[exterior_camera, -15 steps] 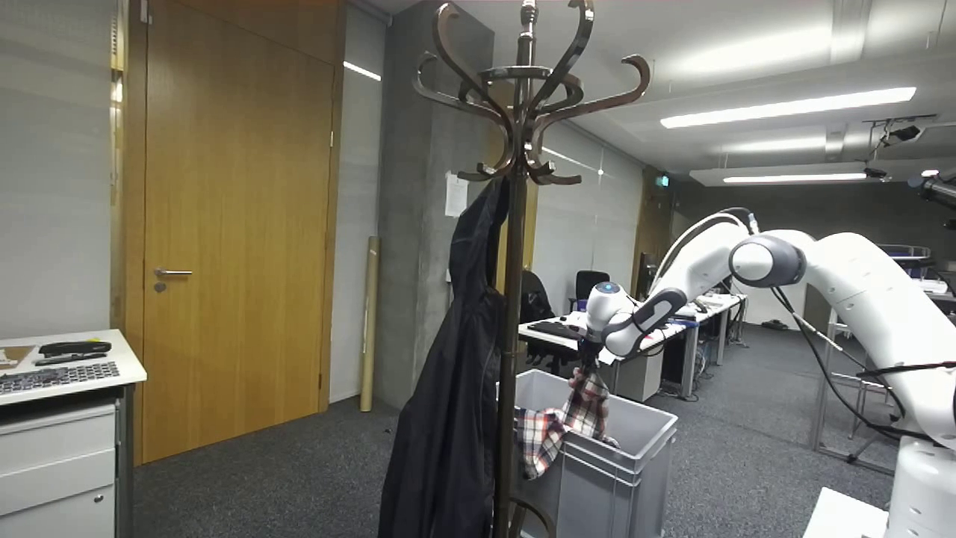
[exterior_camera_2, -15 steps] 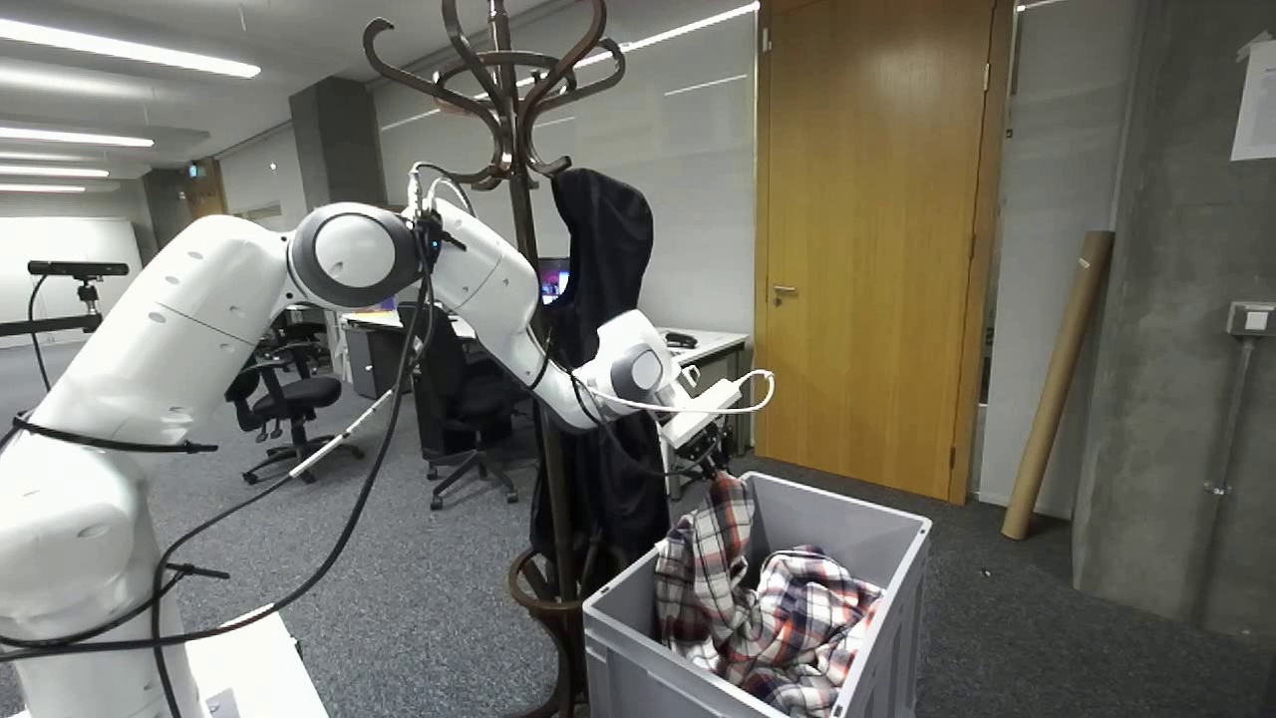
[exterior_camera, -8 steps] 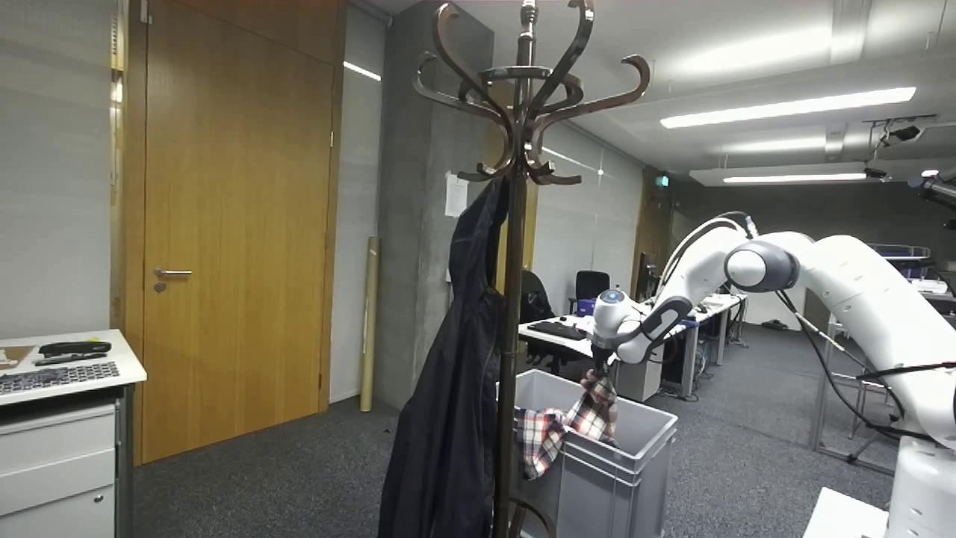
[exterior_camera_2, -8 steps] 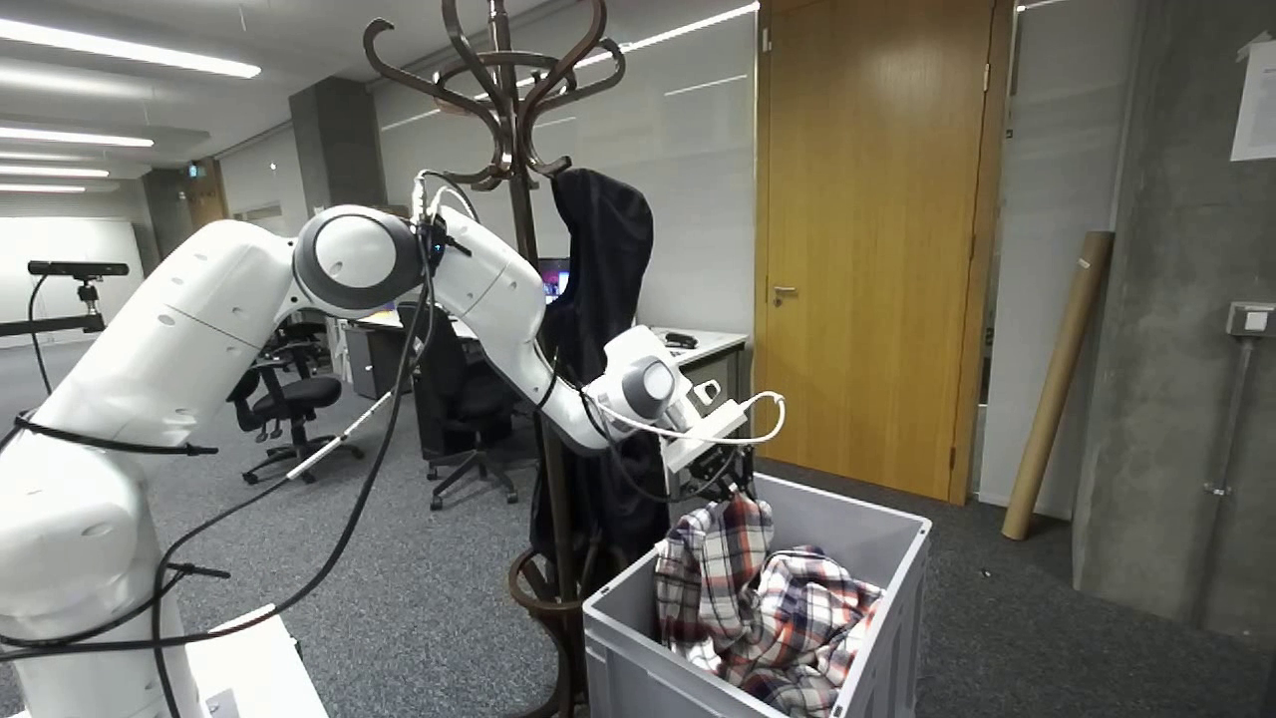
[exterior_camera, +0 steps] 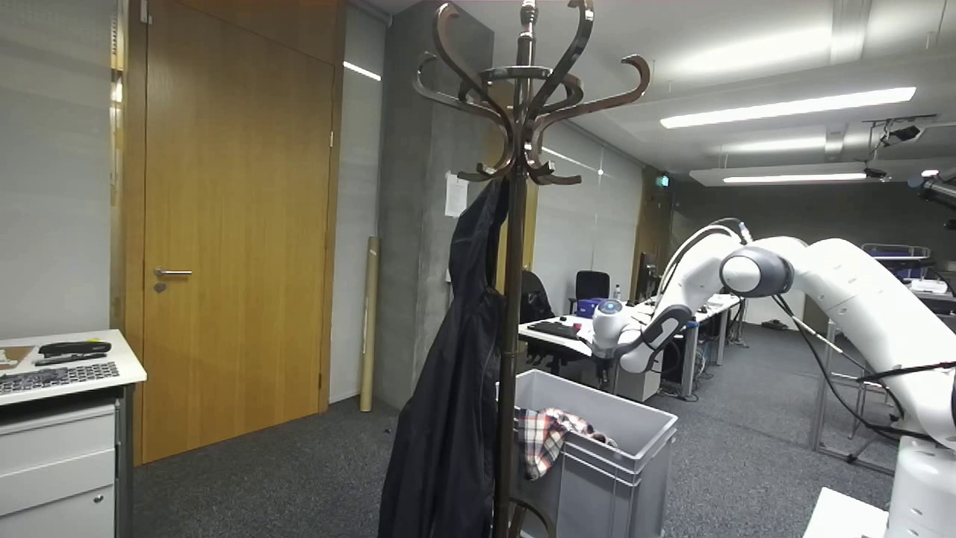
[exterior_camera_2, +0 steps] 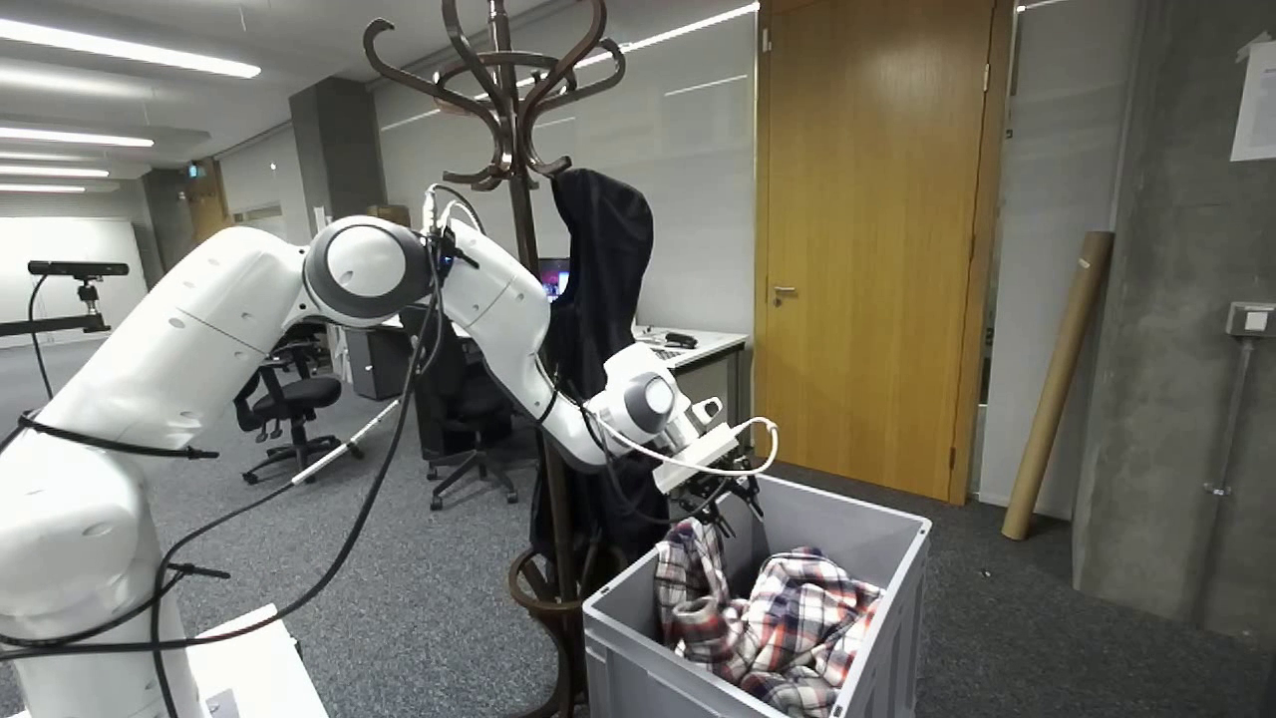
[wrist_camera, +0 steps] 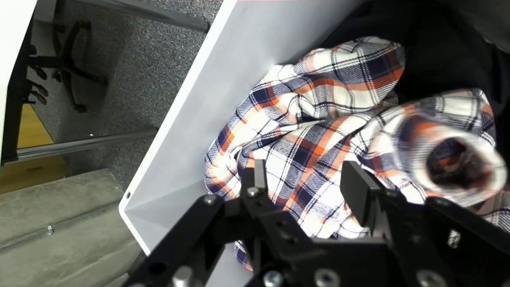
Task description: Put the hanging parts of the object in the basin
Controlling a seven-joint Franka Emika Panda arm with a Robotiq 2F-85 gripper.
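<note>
The red, white and navy plaid shirt [exterior_camera_2: 802, 608] lies crumpled in the grey basin [exterior_camera_2: 902, 524]. One part of the shirt [exterior_camera: 539, 441] is draped over the basin's rim, hanging down outside, in an exterior view. My gripper [exterior_camera_2: 744, 526] is just above the basin opening, above and apart from the shirt. In the wrist view the gripper's fingers [wrist_camera: 305, 171] are spread with nothing between them; shirt cloth [wrist_camera: 303, 147] shows below. A blurred rolled sleeve end [wrist_camera: 458, 167] is at the right of the wrist view. The basin wall [wrist_camera: 239, 75] shows there too.
A dark wooden coat stand [exterior_camera: 514, 314] with a black jacket [exterior_camera: 455, 373] stands close beside the basin. Desks [exterior_camera: 556, 336] and office chairs [exterior_camera_2: 289, 399] are behind. A cardboard tube [exterior_camera_2: 1057, 389] leans near the wooden door [exterior_camera_2: 867, 249].
The gripper held a lifted part of the shirt, moved slightly and lowered, then opened and let go. The cloth has dropped into the basin; the part over the rim still hangs outside.
</note>
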